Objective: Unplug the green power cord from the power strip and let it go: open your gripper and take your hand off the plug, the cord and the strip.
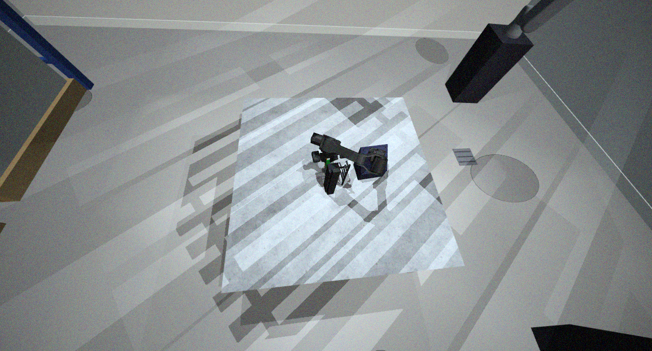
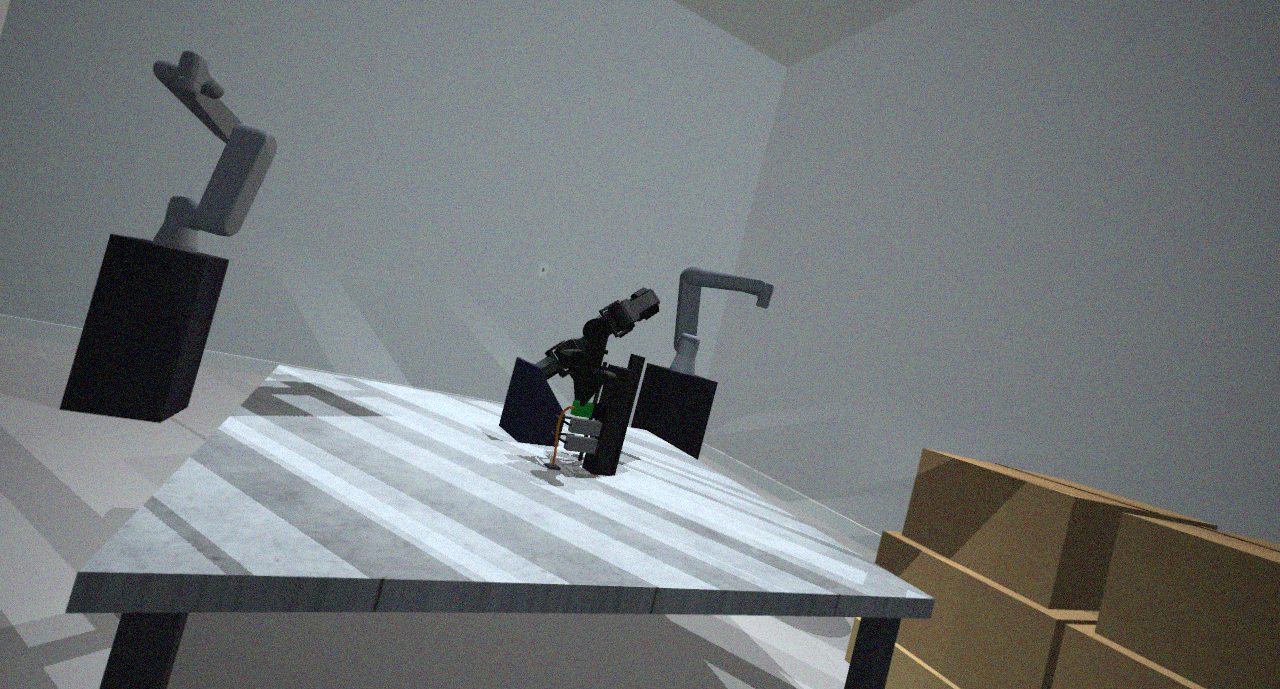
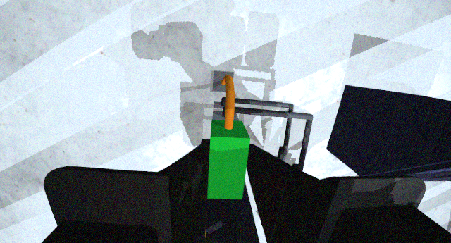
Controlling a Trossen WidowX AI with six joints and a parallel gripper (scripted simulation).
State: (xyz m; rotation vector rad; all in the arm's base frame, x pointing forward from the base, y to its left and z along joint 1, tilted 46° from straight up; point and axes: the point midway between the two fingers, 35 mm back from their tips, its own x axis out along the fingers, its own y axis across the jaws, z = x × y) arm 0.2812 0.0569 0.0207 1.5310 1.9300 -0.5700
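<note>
The green plug [image 1: 327,161] [image 2: 582,409] [image 3: 227,172] is at the top of the upright black power strip [image 1: 330,181] [image 2: 617,421] [image 3: 225,218], its inner end against the strip's face. I cannot tell how far its prongs are in. An orange cord [image 2: 556,430] [image 3: 230,103] runs from the plug's outer end down to a small dark square on the table. My gripper [image 2: 585,397] [image 3: 227,149] is shut on the green plug, one black finger on each side. The prongs are hidden.
Two grey plugs [image 2: 584,425] [image 2: 580,444] sit below the green one. Dark cords [image 3: 262,112] bend out beside them. A dark blue block [image 1: 365,170] [image 2: 528,409] [image 3: 387,130] stands at my arm's base. All are on the marble-like table [image 1: 291,244] [image 2: 447,542].
</note>
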